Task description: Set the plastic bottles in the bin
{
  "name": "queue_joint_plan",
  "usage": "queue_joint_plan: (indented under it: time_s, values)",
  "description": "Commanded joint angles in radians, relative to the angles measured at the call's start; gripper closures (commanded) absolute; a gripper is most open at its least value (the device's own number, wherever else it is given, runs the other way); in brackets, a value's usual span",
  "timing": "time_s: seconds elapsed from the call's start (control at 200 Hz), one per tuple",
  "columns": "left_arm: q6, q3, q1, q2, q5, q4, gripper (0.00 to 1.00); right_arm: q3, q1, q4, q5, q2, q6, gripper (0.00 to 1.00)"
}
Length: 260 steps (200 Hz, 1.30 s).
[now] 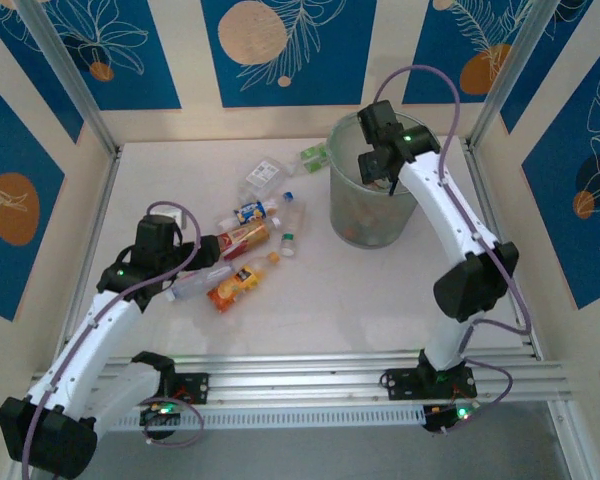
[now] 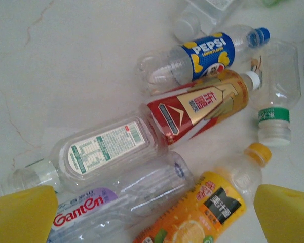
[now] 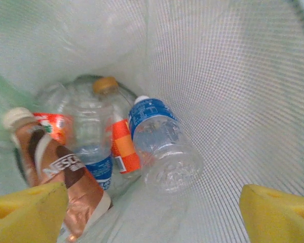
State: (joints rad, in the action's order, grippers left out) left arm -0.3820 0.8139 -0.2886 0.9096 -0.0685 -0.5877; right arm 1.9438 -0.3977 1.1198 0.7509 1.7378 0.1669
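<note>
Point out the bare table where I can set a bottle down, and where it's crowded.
Bare: the near strip of table between the bottles and the arms' bases, and the far-left corner behind the bottles. Crowded: the middle, from the left gripper across to the bin.

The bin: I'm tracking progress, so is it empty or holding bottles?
Holding bottles: the bin has several inside, including a blue-labelled bottle and a brown Nescafe bottle.

This is a robot test cell in a lab: a white counter [image 1: 310,310] fenced by aluminium posts [image 1: 68,75], blue leaf-printed wall panels [image 1: 288,50] standing beyond the right claw [image 1: 375,165], and a slotted aluminium rail [image 1: 320,375] well in front of that claw carrying two bolted-down arms [image 1: 450,215].
</note>
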Motion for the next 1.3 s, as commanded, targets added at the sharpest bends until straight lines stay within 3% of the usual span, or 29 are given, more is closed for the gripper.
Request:
queue_joint_plan:
  time_s: [0.0,0.1,0.225,0.445,0.665,0.83,1.295]
  values:
    - [0.037,0.042,-0.009,0.003,0.063,-0.095,0.0,0.03,-0.045,0.005,-0.028,-0.095,0.063,0.06]
    - [0.041,0.042,-0.011,0.005,0.076,-0.13,0.01,0.003,-0.097,-0.004,-0.018,-0.157,0.098,0.0]
    - [0.063,0.044,-0.023,0.023,0.118,-0.162,0.07,-0.07,-0.169,-0.022,-0.014,-0.24,0.159,0.01]
    - [0.111,0.073,-0.174,0.155,0.036,-0.206,0.15,-0.207,-0.252,-0.051,0.0,-0.33,0.262,0.01]
    - [0.147,0.1,-0.311,0.297,-0.109,-0.25,0.18,-0.259,-0.281,-0.05,0.007,-0.347,0.301,0.01]
    - [0.146,0.1,-0.368,0.38,-0.138,-0.231,0.23,-0.269,-0.288,-0.065,0.019,-0.346,0.313,0.01]
    - [0.138,0.093,-0.431,0.54,-0.207,-0.159,0.24,-0.311,-0.29,-0.097,0.033,-0.383,0.335,0.01]
